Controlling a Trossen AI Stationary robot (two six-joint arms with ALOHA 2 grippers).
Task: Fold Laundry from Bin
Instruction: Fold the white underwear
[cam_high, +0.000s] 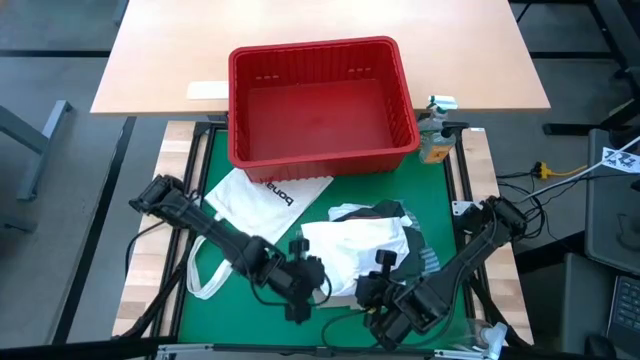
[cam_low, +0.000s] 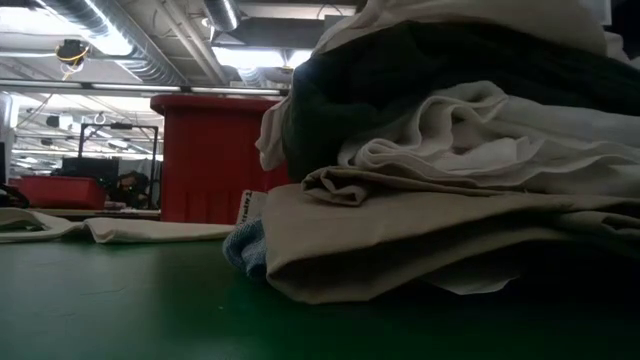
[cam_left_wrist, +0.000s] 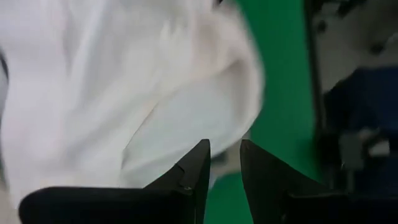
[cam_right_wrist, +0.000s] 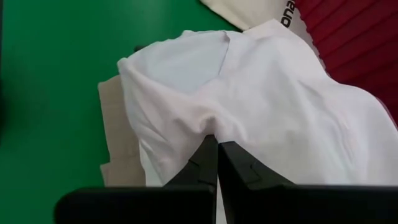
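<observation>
Already the red bin (cam_high: 322, 100) at the far edge of the counter (cam_high: 220, 170) sits empty. The laundry is stacked near me. My right jaws (cam_right_wrist: 217, 146) pinch the large white shirt (cam_high: 355, 245); my left jaws (cam_left_wrist: 224, 157), slightly parted, hold nothing. Folding looks unfinished.

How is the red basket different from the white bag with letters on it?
The red basket is stiff plastic and stands up with tall walls; the white bag is soft cloth lying flat. The basket is empty inside and plain red, while the bag carries black lettering and long straps trailing toward the left arm. The bag sits on the green mat, just in front of the basket.
</observation>
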